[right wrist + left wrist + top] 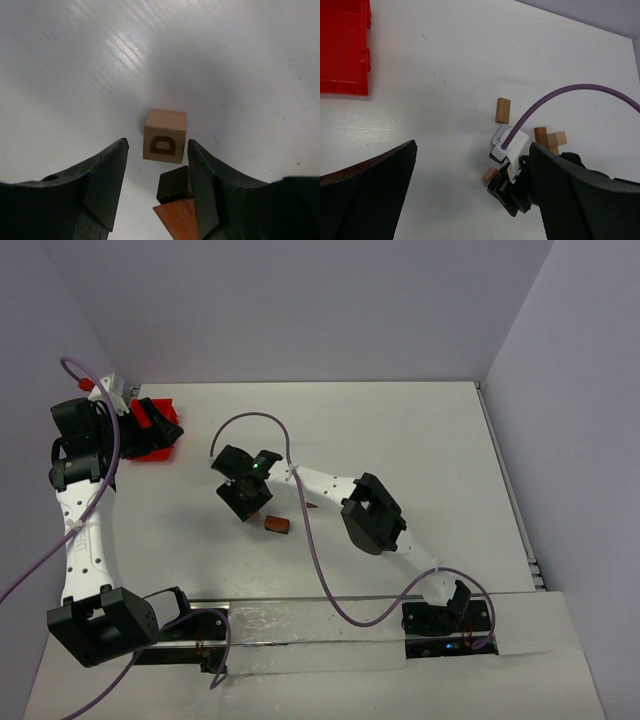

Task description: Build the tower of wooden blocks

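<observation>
Your right jaws are straddling a tan lettered block (174, 184) (grip unclear), left jaws gaping empty; blocks (503, 110) are lying loose, no tower yet.

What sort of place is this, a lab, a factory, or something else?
Probably a robotics lab test cell: a white table boxed in by plain wall panels, a left arm and right arm bolted at its near edge, and a lettered wooden block as practice material.

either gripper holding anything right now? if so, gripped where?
Nothing held. Left gripper is open and empty. Right gripper straddles a tan lettered block; it sits close to one finger, with a gap to the other.
</observation>
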Robot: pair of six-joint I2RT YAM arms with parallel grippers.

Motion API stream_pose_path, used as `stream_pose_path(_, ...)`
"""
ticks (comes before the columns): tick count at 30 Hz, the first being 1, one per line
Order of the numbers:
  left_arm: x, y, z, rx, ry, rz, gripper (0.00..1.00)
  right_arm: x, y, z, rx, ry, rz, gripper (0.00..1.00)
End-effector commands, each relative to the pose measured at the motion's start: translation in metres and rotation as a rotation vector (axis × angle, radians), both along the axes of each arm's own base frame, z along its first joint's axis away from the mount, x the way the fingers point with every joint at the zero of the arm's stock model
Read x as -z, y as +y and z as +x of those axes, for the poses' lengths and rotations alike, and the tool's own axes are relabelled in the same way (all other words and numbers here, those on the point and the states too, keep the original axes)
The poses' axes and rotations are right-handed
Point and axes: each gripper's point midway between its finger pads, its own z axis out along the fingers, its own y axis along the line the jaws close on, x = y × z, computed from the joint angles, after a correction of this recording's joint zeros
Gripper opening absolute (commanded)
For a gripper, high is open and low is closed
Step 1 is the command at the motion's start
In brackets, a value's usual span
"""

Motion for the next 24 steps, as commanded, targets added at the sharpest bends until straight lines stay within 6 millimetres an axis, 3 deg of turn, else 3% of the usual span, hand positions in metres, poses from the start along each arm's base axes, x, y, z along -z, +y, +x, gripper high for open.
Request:
stream_pose_path(1, -0.014, 0.001, 0.005, 0.008, -0.057, -0.002, 0.99, 0.003, 0.001, 0.005, 0.044, -0.028, -0.013, 0.54)
stream_pose_path(7, -0.014, 0.000, 0.007, 0.012, -0.053, -0.006, 0.99, -0.002, -0.005, 0.007, 0.067, -0.046, -0.021, 0.27)
stream_pose_path(8, -0.013, 0.001, 0.007, 0.011, -0.054, -0.005, 0.99, -0.008, -0.006, 0.008, 0.075, -0.050, -0.013, 0.14)
stream_pose_path(10, -0.013, 0.001, 0.007, 0.007, -0.051, -0.004, 0.99, -0.022, -0.007, 0.004, 0.109, -0.044, 0.014, 0.02)
stream_pose_path(11, -0.014, 0.002, 0.007, 0.003, -0.054, 0.002, 0.99, -0.055, -0.012, -0.005, 0.133, -0.048, 0.062, 0.00)
stream_pose_path(13, -0.016, 0.004, 0.007, -0.006, -0.059, 0.011, 0.99, -0.093, -0.021, -0.014, 0.195, -0.071, 0.130, 0.00)
stream_pose_path(14, -0.021, 0.006, 0.007, -0.013, -0.072, 0.025, 0.99, -0.126, -0.033, -0.018, 0.228, -0.109, 0.189, 0.00)
stream_pose_path(17, -0.030, 0.012, 0.009, -0.042, -0.094, 0.047, 0.99, -0.185, -0.078, -0.018, 0.382, -0.222, 0.295, 0.00)
stream_pose_path(20, -0.035, 0.014, 0.011, -0.056, -0.103, 0.046, 0.99, -0.197, -0.116, -0.014, 0.461, -0.267, 0.298, 0.00)
stream_pose_path(24, -0.036, 0.012, 0.012, -0.055, -0.104, 0.028, 0.99, -0.183, -0.163, -0.004, 0.556, -0.262, 0.259, 0.00)
